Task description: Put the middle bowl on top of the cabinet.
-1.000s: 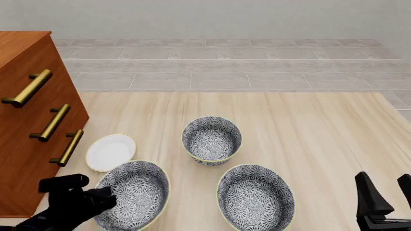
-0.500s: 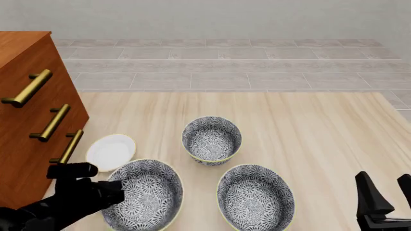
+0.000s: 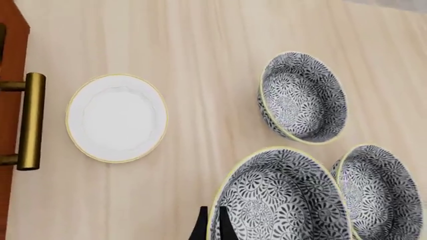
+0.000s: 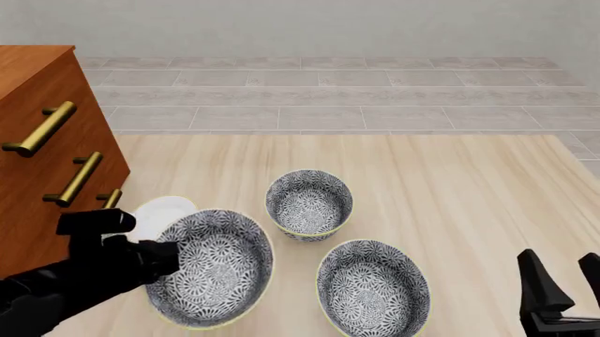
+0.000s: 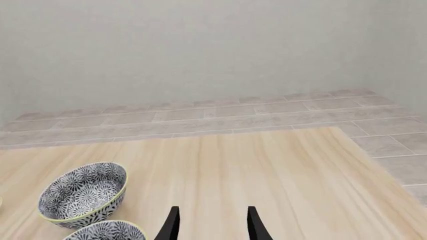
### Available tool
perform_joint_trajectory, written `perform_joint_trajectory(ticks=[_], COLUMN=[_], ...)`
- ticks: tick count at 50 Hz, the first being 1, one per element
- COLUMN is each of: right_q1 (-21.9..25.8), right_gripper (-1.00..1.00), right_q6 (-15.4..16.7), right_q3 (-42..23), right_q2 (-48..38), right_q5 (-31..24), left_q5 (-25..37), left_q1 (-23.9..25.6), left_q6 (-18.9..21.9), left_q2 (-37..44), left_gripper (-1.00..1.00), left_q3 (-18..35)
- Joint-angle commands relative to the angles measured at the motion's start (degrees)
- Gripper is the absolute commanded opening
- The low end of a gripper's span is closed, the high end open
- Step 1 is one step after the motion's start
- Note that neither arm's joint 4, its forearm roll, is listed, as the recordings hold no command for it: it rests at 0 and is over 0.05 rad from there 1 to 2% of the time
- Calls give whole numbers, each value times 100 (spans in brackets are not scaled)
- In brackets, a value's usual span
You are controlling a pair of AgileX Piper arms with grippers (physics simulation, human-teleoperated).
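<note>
Left gripper (image 4: 154, 256) is clamped on the near-left part of the rim of the leftmost bowl (image 4: 211, 270), one finger inside the wall and the other outside. In the left wrist view the dark fingertips (image 3: 210, 225) pinch the thin pale-yellow rim of that bowl (image 3: 287, 200). The bowl is tilted, with its patterned inside turned partly toward the front camera, and appears to be off the desk (image 4: 468, 196) near the near-left corner. It hangs just right of the cabinet (image 4: 38, 175), well below the cabinet's top.

In the front view the bowl's far rim overlaps the white plate (image 4: 159, 210). The left wrist view shows the plate (image 3: 117, 118) whole and apart from the bowl, lying flat beside the cabinet's lowest brass handle (image 3: 30, 120).

Two like-patterned bowls stand upright on the desk. The far bowl (image 4: 310, 203) is toward the desk's middle. The near bowl (image 4: 373, 288) is close to the near edge, just right of the held one; they do not touch.

Right gripper (image 4: 565, 281) hovers by the near-right corner, fingers spread with nothing between them. Its wrist view shows the gap (image 5: 210, 222) over bare desk.
</note>
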State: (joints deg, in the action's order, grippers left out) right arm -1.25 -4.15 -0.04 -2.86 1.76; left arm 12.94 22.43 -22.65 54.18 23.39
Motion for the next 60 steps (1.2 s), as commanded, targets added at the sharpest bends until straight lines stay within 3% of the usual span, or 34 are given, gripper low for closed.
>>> perform_joint_trajectory(ticks=[1, 22, 26, 31, 36, 40, 48, 51, 60], right_q1=[5, -22, -31, -31, -33, -50, -65, -73, -84], right_gripper=[100, 100, 100, 100, 100, 100, 100, 100, 100], right_q6=[7, 13, -7, -23, -27, -28, -33, -45, -66], right_q3=[-2, 0, -2, 1, -1, 0, 0, 1, 0], right_q2=[-34, 48, 27, 22, 36, 87, 130, 162, 148], right_q5=[28, -38, -13, -10, -21, -63, -103, -131, -117], left_q5=[535, 1410, 1542, 1756, 1914, 2064, 2299, 2293, 2362], left_q1=[-65, -287, -292, -560, -518, -956, -853, -656, -542], left_q6=[26, 415, 272, 461, 275, 197, 27, -448, -882], left_q2=[-231, 19, 118, 352, 446, 641, 747, 800, 780], left_gripper=[-100, -100, -100, -100, -100, -100, -100, -100, -100], left_q3=[563, 1643, 1772, 2000, 2201, 2341, 2613, 2572, 2661])
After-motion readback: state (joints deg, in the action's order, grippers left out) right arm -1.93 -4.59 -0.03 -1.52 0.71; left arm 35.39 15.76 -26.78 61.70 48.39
